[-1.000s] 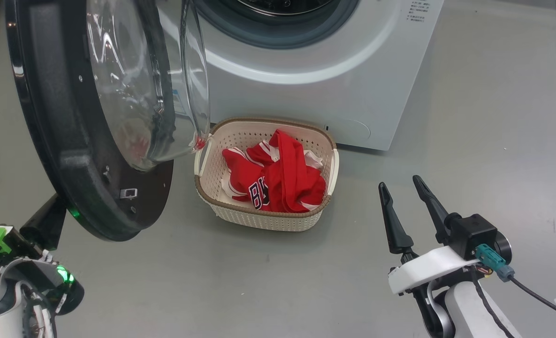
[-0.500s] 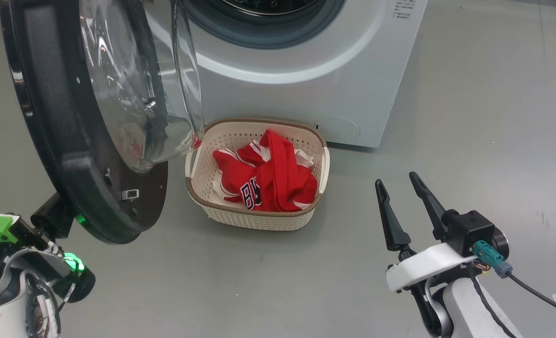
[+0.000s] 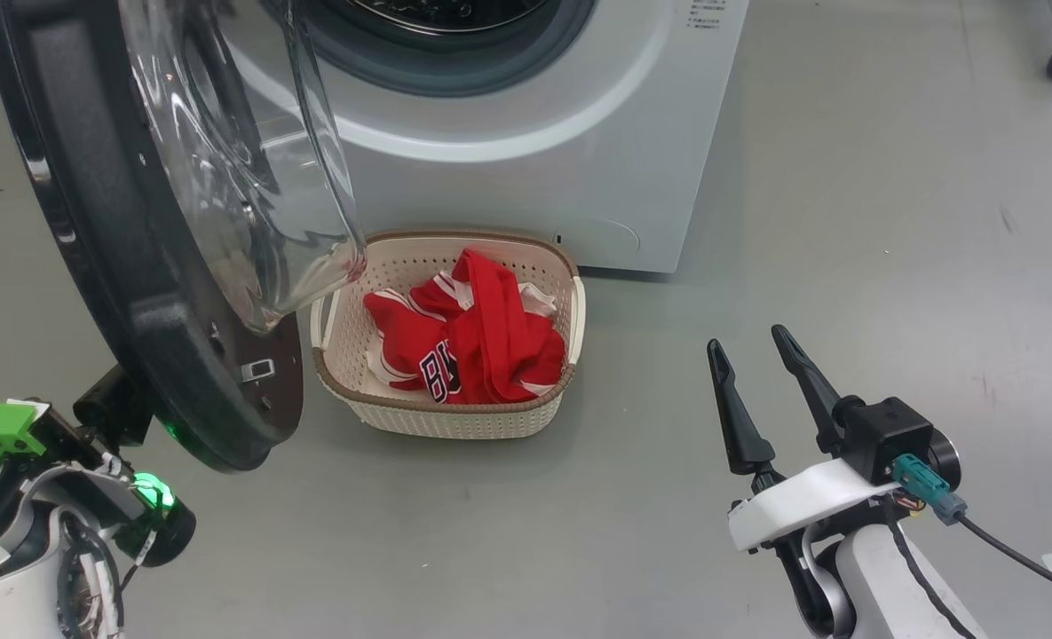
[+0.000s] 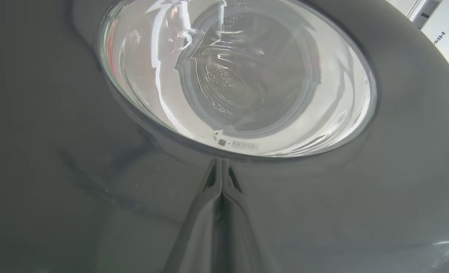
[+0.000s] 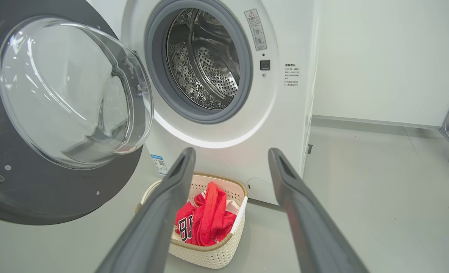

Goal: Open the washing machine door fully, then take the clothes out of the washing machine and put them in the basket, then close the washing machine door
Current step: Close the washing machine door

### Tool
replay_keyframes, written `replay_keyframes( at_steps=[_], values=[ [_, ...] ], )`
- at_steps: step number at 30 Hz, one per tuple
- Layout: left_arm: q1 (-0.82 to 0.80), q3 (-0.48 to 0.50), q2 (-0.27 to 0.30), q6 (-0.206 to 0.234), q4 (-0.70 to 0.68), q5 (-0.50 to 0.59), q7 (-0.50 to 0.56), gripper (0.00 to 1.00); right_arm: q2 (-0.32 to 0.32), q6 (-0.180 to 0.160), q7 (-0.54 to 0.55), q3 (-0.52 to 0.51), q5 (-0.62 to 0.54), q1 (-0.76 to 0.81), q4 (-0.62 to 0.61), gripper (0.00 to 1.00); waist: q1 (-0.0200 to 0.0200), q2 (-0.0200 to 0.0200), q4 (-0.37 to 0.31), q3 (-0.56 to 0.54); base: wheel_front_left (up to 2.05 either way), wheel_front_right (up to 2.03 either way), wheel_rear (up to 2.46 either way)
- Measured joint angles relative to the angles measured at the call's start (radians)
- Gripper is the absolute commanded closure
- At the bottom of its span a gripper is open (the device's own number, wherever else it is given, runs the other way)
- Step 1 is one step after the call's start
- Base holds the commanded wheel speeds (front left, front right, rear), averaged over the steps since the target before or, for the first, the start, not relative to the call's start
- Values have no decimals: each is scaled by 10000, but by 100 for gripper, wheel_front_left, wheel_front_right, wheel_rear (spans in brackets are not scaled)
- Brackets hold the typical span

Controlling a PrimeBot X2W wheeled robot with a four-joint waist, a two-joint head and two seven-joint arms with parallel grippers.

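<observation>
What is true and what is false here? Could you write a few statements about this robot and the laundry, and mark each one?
1. The clothes lie in the basket. True.
2. The machine's drum is packed with laundry. False: the drum of the washing machine looks empty.
3. The round door is shut. False: the washing machine door stands open, swung to the robot's left.
4. The right gripper is open and holds nothing. True.
5. The other gripper grips the basket's handle. False: the left gripper is shut, its tips at the door's black rim.
</observation>
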Motion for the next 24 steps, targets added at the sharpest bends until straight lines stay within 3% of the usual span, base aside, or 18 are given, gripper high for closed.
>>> replay_keyframes(
  at_steps=[24],
  values=[
    [-467,-790,-23,-4,6,-531,-240,100,0,-2,0,12,165,-280,-59,0,0,0,-1570,306,0,0,0]
  ],
)
